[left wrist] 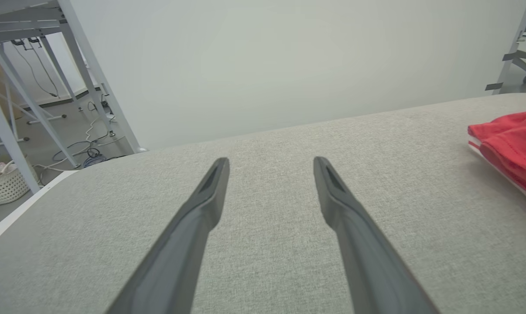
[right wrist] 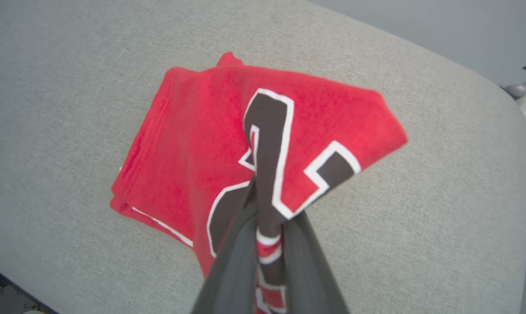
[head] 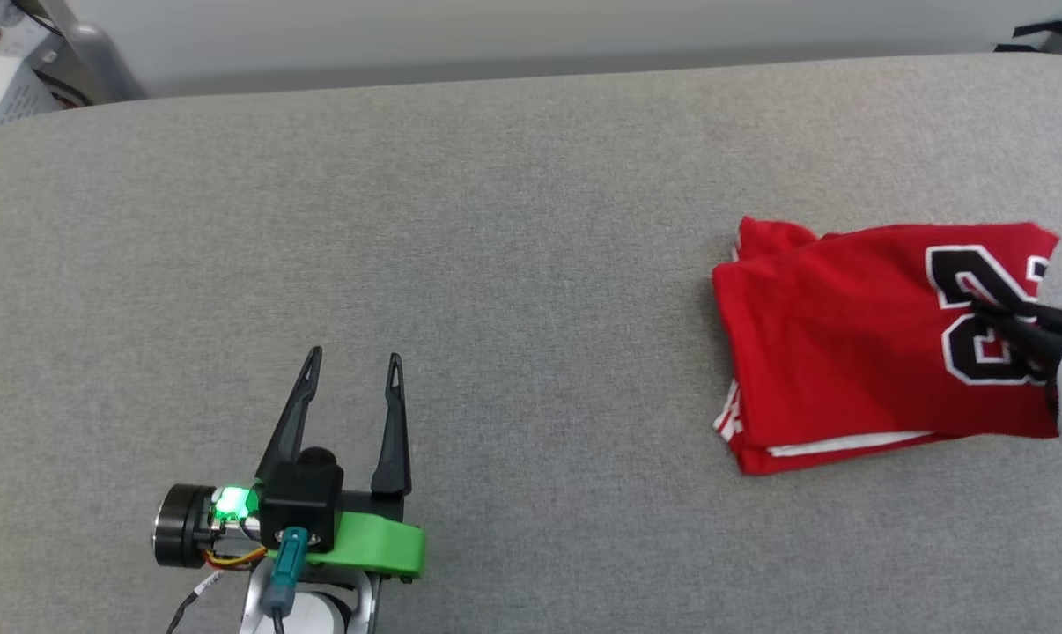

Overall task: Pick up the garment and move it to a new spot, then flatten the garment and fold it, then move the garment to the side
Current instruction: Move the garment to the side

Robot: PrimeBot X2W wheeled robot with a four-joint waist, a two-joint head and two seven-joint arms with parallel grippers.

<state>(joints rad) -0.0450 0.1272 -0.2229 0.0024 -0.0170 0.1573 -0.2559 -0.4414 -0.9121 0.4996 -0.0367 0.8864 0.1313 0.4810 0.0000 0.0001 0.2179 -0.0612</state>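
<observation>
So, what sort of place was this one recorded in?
Probably a robotics lab or test room: a grey fabric-covered work table, bare metal frame legs with loose cables on the floor, and an office-chair base beyond.

Grey fabric-covered table (head: pixel 496 264), plain pale wall (left wrist: pixel 289 65), metal frame legs (left wrist: pixel 99 83), loose cables (left wrist: pixel 90 153) on grey floor (left wrist: pixel 45 131), white basket (left wrist: pixel 3 187)

The left pincer (left wrist: pixel 271 160) gapes over grey surface (left wrist: pixel 376 148), garment (left wrist: pixel 514 144) at right.
</observation>
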